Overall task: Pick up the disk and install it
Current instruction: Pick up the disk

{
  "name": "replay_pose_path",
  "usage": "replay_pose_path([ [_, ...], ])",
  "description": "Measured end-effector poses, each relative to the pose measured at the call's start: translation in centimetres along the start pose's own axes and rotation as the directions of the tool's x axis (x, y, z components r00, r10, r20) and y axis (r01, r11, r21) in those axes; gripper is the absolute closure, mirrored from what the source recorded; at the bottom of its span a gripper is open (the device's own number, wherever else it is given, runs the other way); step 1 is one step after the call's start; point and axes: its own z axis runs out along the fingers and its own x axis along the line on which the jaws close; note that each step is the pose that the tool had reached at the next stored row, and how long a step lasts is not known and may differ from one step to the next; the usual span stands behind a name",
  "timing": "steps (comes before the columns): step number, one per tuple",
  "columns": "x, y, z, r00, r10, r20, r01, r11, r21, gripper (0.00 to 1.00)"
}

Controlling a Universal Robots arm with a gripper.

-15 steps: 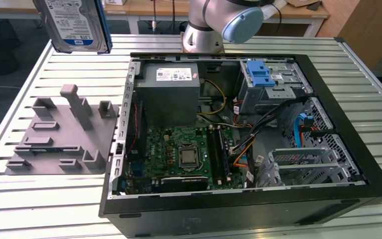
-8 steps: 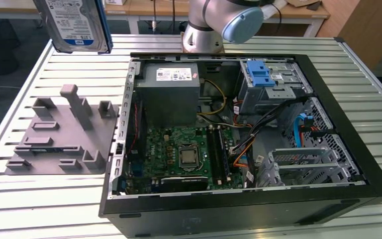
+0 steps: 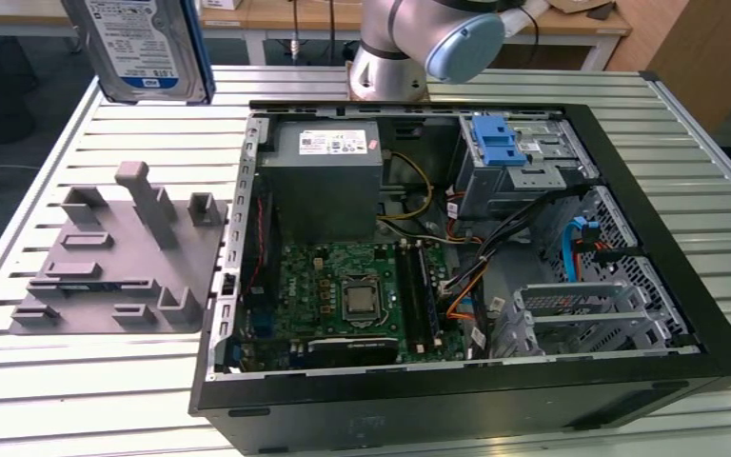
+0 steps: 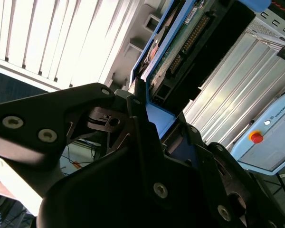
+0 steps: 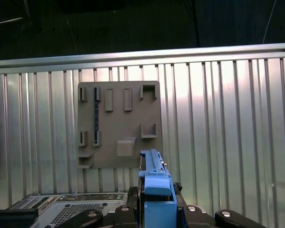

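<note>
– Black metal gripper (image 4: 157, 113) pinches the disk (image 4: 178, 47), a flat silver hard drive in a blue plastic carrier frame. The jaws press together on one end of that frame.

– Where does that put the drive?

– Aloft. In the exterior view it hangs upright toward that view's left, label facing the camera, well apart from the open black computer case (image 3: 467, 409). Under it, in the first wrist view, lies the grey plastic fixture plate with raised slots (image 5: 118, 118) on the slatted metal table (image 5: 228, 118).

– So what could go wrong?

– The hold, first. Only one end is gripped and most of the drive sticks out beyond the jaws, so a quick swing could probably tilt it or let the smooth plastic slip.

– And at the case?

– The grey metal drive cage with the blue ribbed latch (image 3: 503, 148) sits at the far side, with black and orange cables (image 3: 467, 252) looping just beside it. A tilted drive would likely catch the cage's edge and jam, or a corner could snag a cable and drag it.
</note>
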Motion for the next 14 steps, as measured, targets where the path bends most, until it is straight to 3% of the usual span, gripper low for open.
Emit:
replay_pose_path([
  [6,0.58,-0.04,0.00,1.0000,0.000,-0.0001,0.000,1.0000,-0.0001,0.64],
  [14,0.62,-0.28,0.00,1.0000,0.000,-0.0001,0.000,1.0000,-0.0001,0.64],
])
